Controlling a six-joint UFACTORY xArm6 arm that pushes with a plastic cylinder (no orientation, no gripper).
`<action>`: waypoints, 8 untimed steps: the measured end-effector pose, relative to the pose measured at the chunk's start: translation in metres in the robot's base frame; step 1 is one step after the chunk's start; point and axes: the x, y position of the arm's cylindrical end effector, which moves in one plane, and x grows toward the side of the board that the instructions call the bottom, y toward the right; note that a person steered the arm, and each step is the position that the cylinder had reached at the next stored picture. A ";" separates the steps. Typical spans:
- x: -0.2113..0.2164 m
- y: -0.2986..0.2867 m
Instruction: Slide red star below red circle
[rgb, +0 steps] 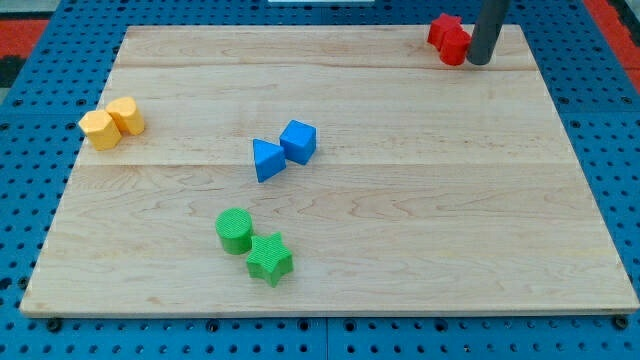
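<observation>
Two red blocks touching at the tabletop's (330, 290) top right corner: red star (441, 29) apparently nearer the top edge, red circle (456, 47) just below. My tip (478, 63) against the circle's right side, star up-left beyond it. No hand to open or close, only a bare rod.

Your rod stands nearly upright at the view's top right (upper part cropped), my tip (479, 62) down on the surface.
</observation>
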 end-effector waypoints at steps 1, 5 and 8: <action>0.000 0.000; -0.073 0.071; -0.049 -0.088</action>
